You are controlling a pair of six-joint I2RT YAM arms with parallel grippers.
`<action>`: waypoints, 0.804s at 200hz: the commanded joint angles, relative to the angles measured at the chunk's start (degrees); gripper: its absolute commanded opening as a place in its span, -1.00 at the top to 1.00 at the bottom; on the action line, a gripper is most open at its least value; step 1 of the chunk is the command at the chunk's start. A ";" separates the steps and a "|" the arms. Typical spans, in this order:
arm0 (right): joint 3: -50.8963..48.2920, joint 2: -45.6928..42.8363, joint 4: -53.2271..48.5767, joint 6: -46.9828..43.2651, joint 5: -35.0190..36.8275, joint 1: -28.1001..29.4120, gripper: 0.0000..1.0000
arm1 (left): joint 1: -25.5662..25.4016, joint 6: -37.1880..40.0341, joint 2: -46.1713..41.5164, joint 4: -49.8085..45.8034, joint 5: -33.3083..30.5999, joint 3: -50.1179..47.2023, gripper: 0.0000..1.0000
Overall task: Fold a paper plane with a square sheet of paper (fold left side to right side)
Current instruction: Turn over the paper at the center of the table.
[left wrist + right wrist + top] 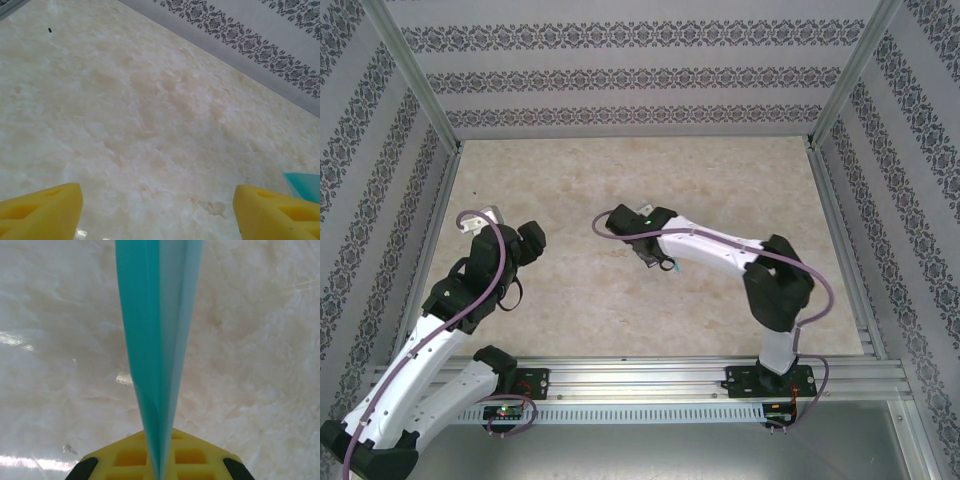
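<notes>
Left side: the left arm reaches up from the near-left corner, bent at the elbow. The left gripper [528, 242] hangs above the table [620, 170], left of centre. On its wrist camera both yellow fingers [45, 210] stand wide apart with bare marbled tabletop between them (nothing in the gap, nothing touching either pad).

Centre: the pale, marble-patterned surface lies bare between the two grippers, which are well apart.

Right side: the right arm rises from its base on the near rail [700, 370], folds at the elbow and stretches left toward the middle of the table. The right gripper [160, 460] is clamped tight on the paper plane [156, 340]. The plane is a slim turquoise fold held edge-on. It runs straight out from the yellow fingers and away from the camera, with the layered flaps showing as a darker and a paler band. From above, only a small turquoise tip peeks out just right of that gripper, near the table's centre. I cannot tell whether the plane touches the table.

Patterned walls [640, 75] close in the left, far and right sides.
</notes>
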 commanded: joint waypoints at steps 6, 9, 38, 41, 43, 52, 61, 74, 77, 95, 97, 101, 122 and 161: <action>6.13 8.66 -6.23 -0.43 7.21 1.98 0.98 | 0.64 -1.04 -1.22 -2.61 -2.08 -0.55 -0.60; 6.74 9.56 -6.61 -0.42 7.32 2.16 0.98 | 0.72 -1.05 -1.20 -2.74 -2.07 -0.50 -0.60; 11.46 15.90 -8.47 -0.42 7.29 3.39 0.98 | 0.72 -0.99 -1.32 -3.40 -1.54 -0.45 -0.62; 11.76 16.45 -8.66 -0.41 7.28 3.46 0.97 | 0.73 -0.96 -1.28 -3.40 -1.50 -0.53 -0.62; 12.03 16.76 -8.72 -0.41 7.20 3.54 0.96 | 0.68 -1.02 -1.27 -3.30 -1.50 -0.54 -0.62; 13.15 18.26 -9.36 -0.36 6.58 3.89 0.91 | 0.72 -1.11 -1.31 -3.26 -1.26 -0.71 -0.62; 14.07 19.45 -9.88 -0.37 5.83 4.25 0.84 | 0.70 -1.14 -1.32 -2.93 -1.08 -1.03 -0.62; 14.75 20.65 -10.14 -0.49 3.86 4.69 0.73 | 0.71 -1.19 -1.24 -2.67 -0.64 -1.20 -0.63; 14.81 20.74 -10.14 -0.50 3.33 4.80 0.70 | 0.73 -1.20 -1.22 -2.63 -0.51 -1.24 -0.63; 14.17 19.63 -8.85 -0.59 -1.40 4.96 0.48 | 0.74 -0.97 -0.92 -2.53 -0.01 -1.16 -0.65; 13.95 19.27 -8.66 -0.52 -1.98 4.99 0.45 | 0.71 -0.96 -0.89 -2.49 0.13 -1.16 -0.65; 13.55 18.65 -8.26 -0.38 -3.10 5.03 0.39 | 0.65 -0.91 -0.82 -2.51 0.25 -1.12 -0.65; 9.89 12.74 -4.71 0.25 -9.39 5.06 0.07 | 0.81 -0.95 -0.32 -2.23 1.57 -1.24 -0.67; -0.98 -3.74 3.94 1.81 -19.01 2.99 -0.19 | 0.77 -1.71 1.89 1.36 6.67 -2.78 -0.69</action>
